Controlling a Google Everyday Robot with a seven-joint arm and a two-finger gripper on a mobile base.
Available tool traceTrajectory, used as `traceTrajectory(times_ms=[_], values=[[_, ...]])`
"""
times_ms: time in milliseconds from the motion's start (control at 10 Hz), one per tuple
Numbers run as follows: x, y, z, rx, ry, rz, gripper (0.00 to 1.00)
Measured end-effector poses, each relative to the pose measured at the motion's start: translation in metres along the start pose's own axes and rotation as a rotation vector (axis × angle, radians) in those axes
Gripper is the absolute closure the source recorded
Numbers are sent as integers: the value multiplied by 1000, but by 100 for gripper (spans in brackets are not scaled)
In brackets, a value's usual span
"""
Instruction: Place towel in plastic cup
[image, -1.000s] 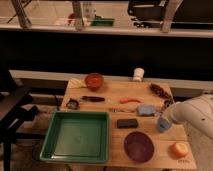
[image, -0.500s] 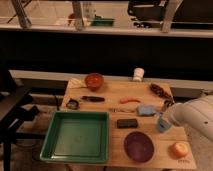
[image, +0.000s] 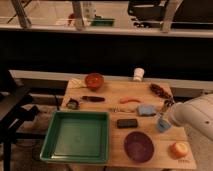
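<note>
A light blue towel (image: 146, 109) lies on the wooden table (image: 112, 92), right of middle. A blue plastic cup (image: 162, 124) stands just to its lower right, against my white arm (image: 196, 119), which reaches in from the right edge. My gripper (image: 166, 106) is at the arm's end, just right of the towel and above the blue cup. A white cup (image: 138, 74) stands at the table's back edge.
A green tray (image: 77, 136) fills the front left. A purple plate (image: 138, 145), an orange (image: 179, 149) and a black block (image: 127, 123) are at the front right. An orange bowl (image: 93, 80), a carrot-like piece (image: 130, 100) and dark utensils (image: 93, 98) lie further back.
</note>
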Motion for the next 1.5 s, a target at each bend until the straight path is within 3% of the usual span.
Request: traceTrajectory(times_ms=[300,400,1300,1500], values=[[-9,-16,9,17,-14,8,26],[-9,-23,14,21,-15,14,21],[-4,-47,50,62,-15,41,22],[-9,-58,53,54,-14,44,39]])
